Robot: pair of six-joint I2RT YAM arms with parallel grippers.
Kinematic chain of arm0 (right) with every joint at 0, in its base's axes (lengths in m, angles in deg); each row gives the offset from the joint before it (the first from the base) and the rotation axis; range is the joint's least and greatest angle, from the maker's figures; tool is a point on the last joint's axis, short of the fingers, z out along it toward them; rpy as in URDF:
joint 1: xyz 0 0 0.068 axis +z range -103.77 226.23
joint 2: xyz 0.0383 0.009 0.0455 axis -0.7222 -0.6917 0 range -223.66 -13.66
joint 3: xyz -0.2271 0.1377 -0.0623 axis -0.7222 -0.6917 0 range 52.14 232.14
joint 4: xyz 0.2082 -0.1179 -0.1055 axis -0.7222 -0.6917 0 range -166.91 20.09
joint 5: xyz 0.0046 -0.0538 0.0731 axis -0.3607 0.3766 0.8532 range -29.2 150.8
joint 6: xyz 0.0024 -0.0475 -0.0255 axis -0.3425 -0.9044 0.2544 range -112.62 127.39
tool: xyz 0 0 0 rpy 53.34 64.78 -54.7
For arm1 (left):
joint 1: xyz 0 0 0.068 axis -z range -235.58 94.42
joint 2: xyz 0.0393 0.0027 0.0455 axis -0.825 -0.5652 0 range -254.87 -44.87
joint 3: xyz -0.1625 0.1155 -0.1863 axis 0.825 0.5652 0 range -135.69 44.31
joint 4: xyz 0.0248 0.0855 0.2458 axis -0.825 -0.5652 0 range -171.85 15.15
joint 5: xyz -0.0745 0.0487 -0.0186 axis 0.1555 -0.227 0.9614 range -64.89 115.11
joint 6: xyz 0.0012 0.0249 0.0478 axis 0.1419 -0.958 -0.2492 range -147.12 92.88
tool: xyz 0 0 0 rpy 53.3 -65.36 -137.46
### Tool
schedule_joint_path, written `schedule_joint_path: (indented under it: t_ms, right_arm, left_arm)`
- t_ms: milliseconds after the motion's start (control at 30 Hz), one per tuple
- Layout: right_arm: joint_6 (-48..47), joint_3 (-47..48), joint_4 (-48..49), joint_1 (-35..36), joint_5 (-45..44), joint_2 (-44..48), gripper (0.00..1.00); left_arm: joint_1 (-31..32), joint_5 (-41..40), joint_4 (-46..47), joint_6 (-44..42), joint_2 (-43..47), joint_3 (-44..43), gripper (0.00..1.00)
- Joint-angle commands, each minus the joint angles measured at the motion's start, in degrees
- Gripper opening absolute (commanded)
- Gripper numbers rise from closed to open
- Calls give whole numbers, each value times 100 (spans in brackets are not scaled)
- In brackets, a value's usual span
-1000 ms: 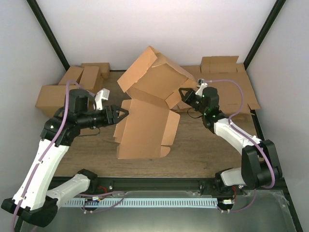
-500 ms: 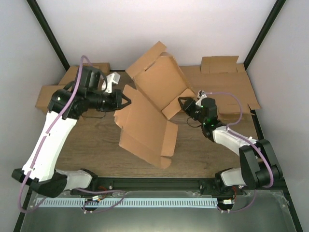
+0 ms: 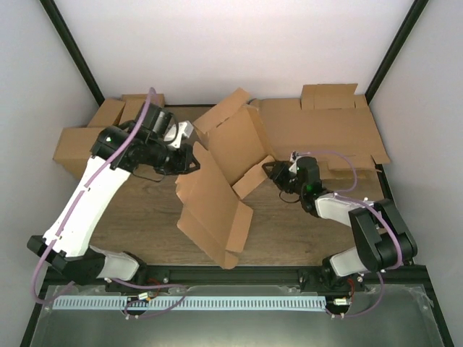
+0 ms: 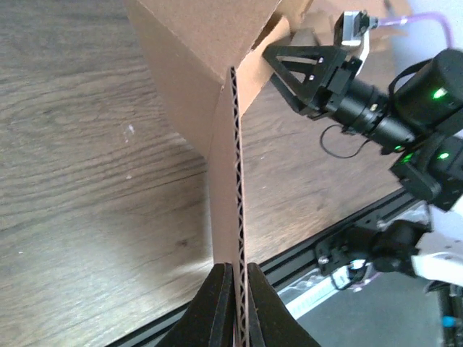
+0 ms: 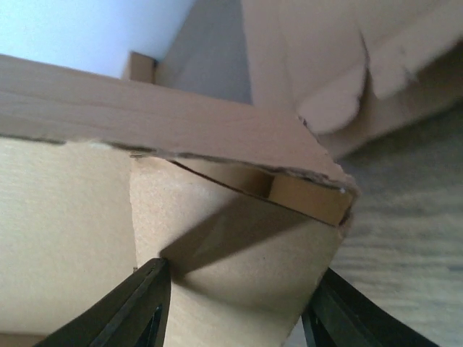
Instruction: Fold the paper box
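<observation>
The paper box (image 3: pixel 217 206) is a brown cardboard piece with creased panels, held tilted over the wooden table (image 3: pixel 137 217) between both arms. My left gripper (image 3: pixel 191 160) is shut on the box's left edge. In the left wrist view its fingers (image 4: pixel 239 267) clamp the corrugated edge of the box (image 4: pixel 181 65). My right gripper (image 3: pixel 271 171) is low at the box's right flap. In the right wrist view its jaws (image 5: pixel 240 269) stand wide apart with the flap (image 5: pixel 239 231) between them. The right gripper also shows in the left wrist view (image 4: pixel 278 79), open beside the flap.
A pile of flat cardboard sheets (image 3: pixel 329 126) lies at the back right. A cluster of brown cartons (image 3: pixel 94 134) stands at the back left. The black mounting rail (image 3: pixel 239 275) runs along the near edge.
My left arm has swung back and to the right, carrying the box's edge. The box has turned and dropped lower. My right gripper has moved down, staying at the flap.
</observation>
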Motion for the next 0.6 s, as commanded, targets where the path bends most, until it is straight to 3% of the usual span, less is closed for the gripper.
schedule_joint_path:
  t_ms: [0, 267, 567]
  right_arm:
    - [-191, -97, -246, 123, 382, -256, 49]
    - [65, -535, 294, 483, 258, -810, 44]
    - [443, -860, 423, 693, -248, -1028, 47]
  left_arm:
    - [349, -426, 455, -426, -59, 346, 4]
    - [1188, -1006, 543, -1053, -495, 323, 4]
    - [1376, -950, 525, -1220, -741, 495, 4]
